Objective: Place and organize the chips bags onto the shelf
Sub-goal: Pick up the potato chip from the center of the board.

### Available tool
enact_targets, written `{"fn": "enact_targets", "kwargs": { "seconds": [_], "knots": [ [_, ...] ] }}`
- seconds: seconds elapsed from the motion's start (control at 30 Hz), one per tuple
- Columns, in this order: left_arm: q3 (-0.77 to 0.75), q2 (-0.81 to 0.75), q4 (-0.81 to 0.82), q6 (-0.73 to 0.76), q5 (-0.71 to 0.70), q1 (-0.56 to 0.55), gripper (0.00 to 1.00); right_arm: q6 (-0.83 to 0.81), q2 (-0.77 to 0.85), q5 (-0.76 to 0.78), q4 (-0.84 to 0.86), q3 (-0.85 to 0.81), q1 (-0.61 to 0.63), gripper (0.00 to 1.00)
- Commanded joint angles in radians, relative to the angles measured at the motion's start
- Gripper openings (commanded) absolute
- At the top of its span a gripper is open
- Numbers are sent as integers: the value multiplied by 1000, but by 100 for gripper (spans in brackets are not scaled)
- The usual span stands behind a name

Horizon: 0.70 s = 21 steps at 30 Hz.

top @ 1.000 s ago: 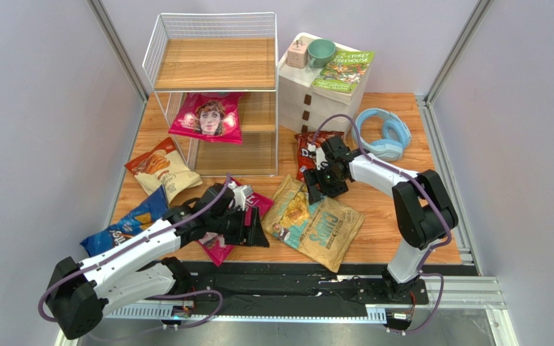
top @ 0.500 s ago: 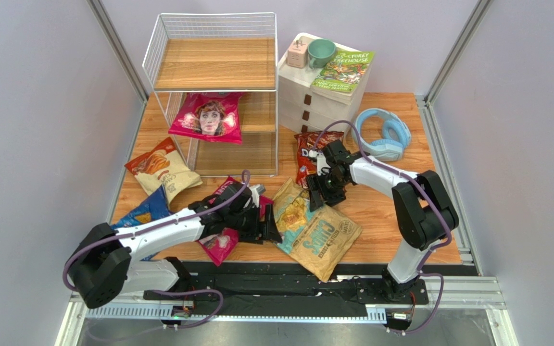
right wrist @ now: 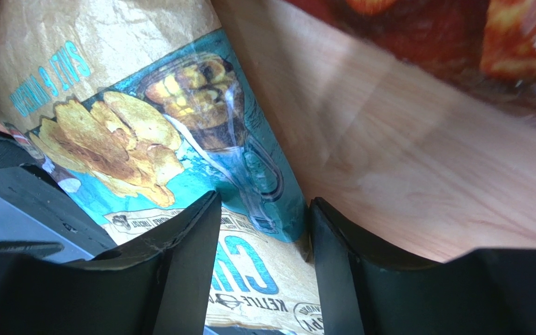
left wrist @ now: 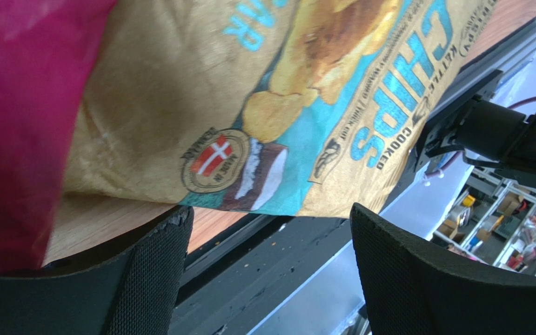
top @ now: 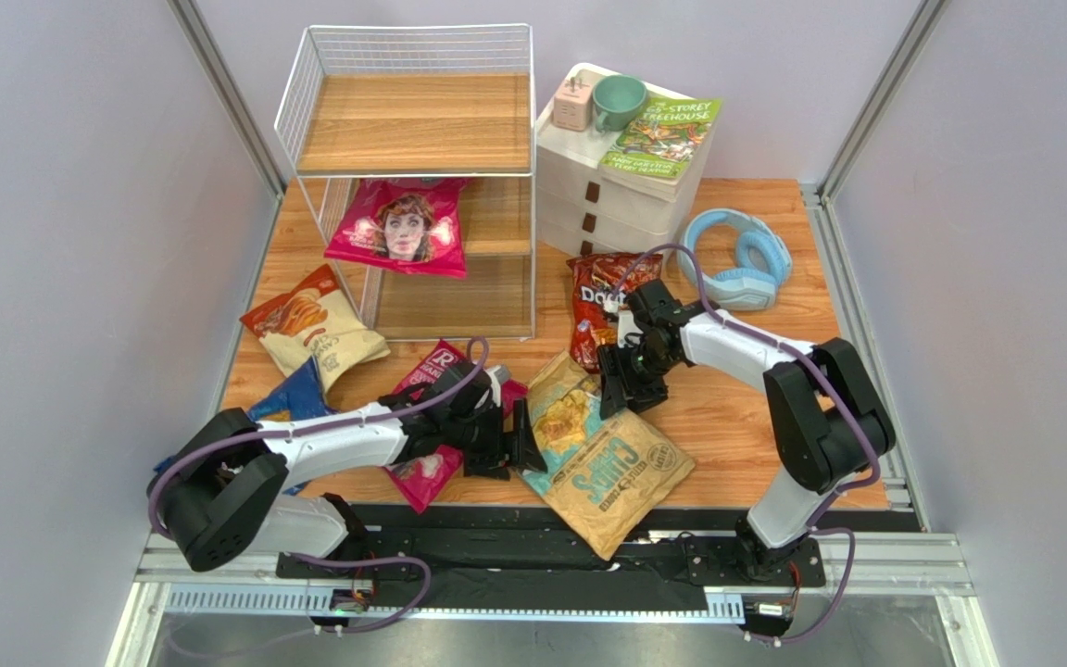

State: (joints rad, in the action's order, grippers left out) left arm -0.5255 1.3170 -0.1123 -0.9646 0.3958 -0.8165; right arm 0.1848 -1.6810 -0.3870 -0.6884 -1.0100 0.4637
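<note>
Straddling an edge of the tan CHIPS bag (top: 602, 466) with right gripper (right wrist: 264, 206) half-spread. Holding left gripper (left wrist: 271, 223) wide, empty, beside it.

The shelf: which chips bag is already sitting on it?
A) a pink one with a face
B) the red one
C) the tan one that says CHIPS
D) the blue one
A: a pink bag with a face lies on the middle board of the shelf, while the blue bag, the tan bag and the red bag lie on the table.
</note>
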Motion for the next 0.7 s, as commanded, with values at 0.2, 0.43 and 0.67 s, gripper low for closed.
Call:
{"fn": "enact_targets", "kwargs": {
  "seconds": [0.2,0.43,0.67],
  "knots": [
    [16,74,77,-39,-8,-4,87,76,83,-46,-5,54,6,51],
    [-103,195,56,53,-8,-29,84,117,176,-72,-40,97,13,44],
    [-274,301,-33,161,-25,-79,79,189,268,-84,-77,160,39,39]
  ]
}}
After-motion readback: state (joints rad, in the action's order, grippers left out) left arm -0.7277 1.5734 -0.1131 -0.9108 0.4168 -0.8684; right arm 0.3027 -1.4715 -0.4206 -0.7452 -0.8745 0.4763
